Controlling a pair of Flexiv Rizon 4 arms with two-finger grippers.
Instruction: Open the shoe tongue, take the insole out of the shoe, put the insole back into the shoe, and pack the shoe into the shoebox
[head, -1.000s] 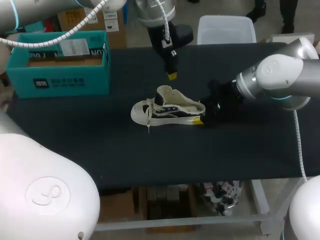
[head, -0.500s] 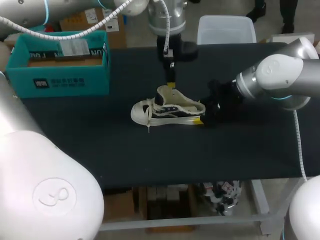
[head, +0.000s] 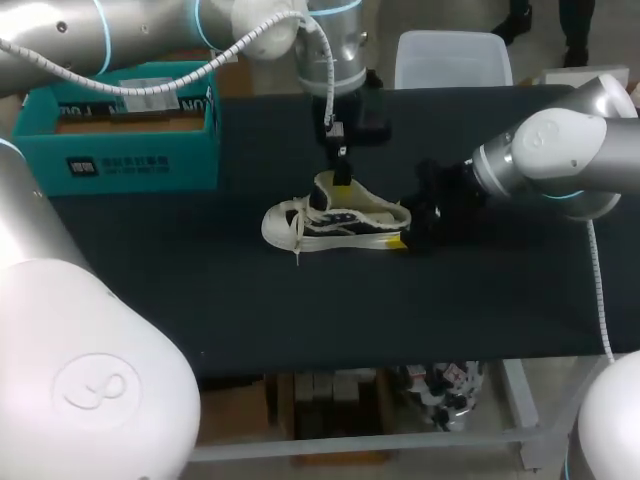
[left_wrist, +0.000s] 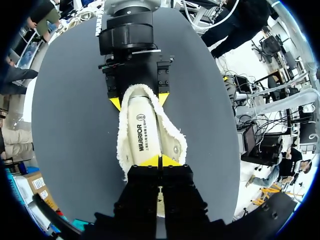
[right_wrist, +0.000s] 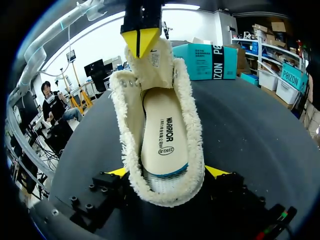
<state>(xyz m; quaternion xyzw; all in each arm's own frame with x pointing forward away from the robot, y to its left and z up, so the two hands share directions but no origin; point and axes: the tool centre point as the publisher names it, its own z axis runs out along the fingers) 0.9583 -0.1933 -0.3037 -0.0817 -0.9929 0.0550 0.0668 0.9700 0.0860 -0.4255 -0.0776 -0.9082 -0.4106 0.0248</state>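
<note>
- The dark counter (head: 480, 300) carries the teal shoebox (head: 115, 135) at its far left corner. The shoe (head: 335, 222) lies near the middle, well apart from the box.
- Over the last second your left tool (head: 342, 178) has come down from above the far side of the shoe. Its tips now sit at the top edge of the tongue (right_wrist: 150, 67).
- Its two yellow tips are pressed together.
- The right tool (head: 403, 237) has not moved. It is grasping the shoe at the heel, one yellow tip on each side.
- The shoe itself has not shifted, and the insole (right_wrist: 165, 135) lies flat inside it.
- My reading is that you are at the very first step. The heel is braced and the left tool has only just reached the tongue, so lifting out the insole and boxing the shoe are both still to come.
- You cannot tell from these views whether any tongue fabric is caught between the left tips or they merely rest against it.
- In the left wrist view the tool body covers the toe and laces.
- From above, the right arm hides its own fingers.
</note>
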